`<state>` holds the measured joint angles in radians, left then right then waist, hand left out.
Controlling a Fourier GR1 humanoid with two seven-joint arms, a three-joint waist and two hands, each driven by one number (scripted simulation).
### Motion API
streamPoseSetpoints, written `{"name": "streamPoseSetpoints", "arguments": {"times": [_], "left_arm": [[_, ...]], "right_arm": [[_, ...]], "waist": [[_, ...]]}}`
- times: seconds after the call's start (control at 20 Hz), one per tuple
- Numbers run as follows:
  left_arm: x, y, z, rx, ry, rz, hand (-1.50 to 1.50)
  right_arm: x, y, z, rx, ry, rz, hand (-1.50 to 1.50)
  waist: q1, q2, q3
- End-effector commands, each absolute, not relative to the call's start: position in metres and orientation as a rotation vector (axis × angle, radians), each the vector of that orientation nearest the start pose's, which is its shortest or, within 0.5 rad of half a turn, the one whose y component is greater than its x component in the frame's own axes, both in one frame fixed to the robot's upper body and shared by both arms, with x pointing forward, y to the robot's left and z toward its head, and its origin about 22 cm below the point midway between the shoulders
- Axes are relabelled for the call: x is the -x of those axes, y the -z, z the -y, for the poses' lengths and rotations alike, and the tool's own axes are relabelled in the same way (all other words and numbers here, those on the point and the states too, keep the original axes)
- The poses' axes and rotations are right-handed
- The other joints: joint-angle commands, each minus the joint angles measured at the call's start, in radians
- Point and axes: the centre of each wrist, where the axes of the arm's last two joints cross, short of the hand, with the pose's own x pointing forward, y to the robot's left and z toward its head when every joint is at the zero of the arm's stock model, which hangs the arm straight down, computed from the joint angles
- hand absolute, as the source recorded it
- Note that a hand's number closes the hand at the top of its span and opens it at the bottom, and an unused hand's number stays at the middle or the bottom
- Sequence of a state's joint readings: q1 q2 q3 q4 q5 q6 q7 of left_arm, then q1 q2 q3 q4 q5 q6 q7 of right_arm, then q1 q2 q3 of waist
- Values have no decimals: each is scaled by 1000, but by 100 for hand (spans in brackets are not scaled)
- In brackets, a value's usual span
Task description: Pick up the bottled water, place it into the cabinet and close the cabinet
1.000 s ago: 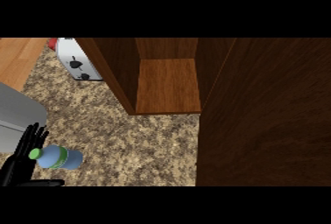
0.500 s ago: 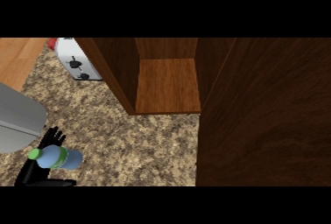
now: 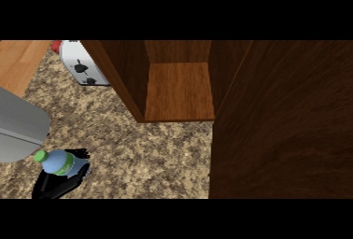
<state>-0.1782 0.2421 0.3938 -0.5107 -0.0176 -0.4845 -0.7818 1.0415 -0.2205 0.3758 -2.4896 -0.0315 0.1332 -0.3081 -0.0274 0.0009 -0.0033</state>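
Black and curled, the left hand [image 3: 56, 183] sits at the lower left of the head view, its fingers wrapped round the bottle [image 3: 62, 163], with dark fingertips showing on the bottle's right side and the rest of the hand below it. A smooth grey object [image 3: 17, 126] comes in from the left edge above it.

Seen almost from above, the bottle is clear, bluish plastic with a round green cap [image 3: 41, 156] and a green label [image 3: 72, 167] banding its body. Any print on the label is too small to read. The bottle is over the counter's lower left, well apart from the cabinet.

Speckled stone in brown, tan and grey makes up the counter [image 3: 138, 154], with a mottled, granite-like pattern.

The cabinet [image 3: 179, 88] is dark, reddish-brown wood with a visible grain. It stands open, and inside is a flat, lighter-toned shelf between darker side walls. Its door [image 3: 283, 121], a broad panel of the same dark wood, fills the right part of the view from top to bottom.

At the upper left stands a boxy white toaster [image 3: 82, 63] with two dark round knobs on its face, just beside the cabinet's left wall. Something red [image 3: 56, 45] shows at its top left corner, and I cannot tell what it is. A light, pale-grained wooden surface [image 3: 21, 60] takes up the far upper left corner.
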Motion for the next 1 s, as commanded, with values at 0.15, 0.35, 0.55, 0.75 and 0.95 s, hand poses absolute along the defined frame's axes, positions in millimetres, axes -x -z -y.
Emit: {"name": "streamPoseSetpoints", "arguments": {"times": [0.15,0.35,0.55,0.75,0.95], "left_arm": [[-205,151,-369,288,-235,1625,150],[-195,166,-347,273,-238,1633,150],[-214,176,-276,209,-327,1664,150],[-231,171,-246,220,-335,1691,150],[-231,168,-244,273,-302,1704,150]], "right_arm": [[-27,-131,228,-140,-47,1825,-150],[-27,-132,227,-148,-49,1832,-150],[-19,-116,222,-152,-65,1809,-150],[-23,-124,226,-158,-68,1828,-150],[-19,-127,231,-145,-86,1813,-150]], "waist": [[8,3,0],[11,3,0],[-3,-4,1],[5,-2,2],[12,-8,3]]}}
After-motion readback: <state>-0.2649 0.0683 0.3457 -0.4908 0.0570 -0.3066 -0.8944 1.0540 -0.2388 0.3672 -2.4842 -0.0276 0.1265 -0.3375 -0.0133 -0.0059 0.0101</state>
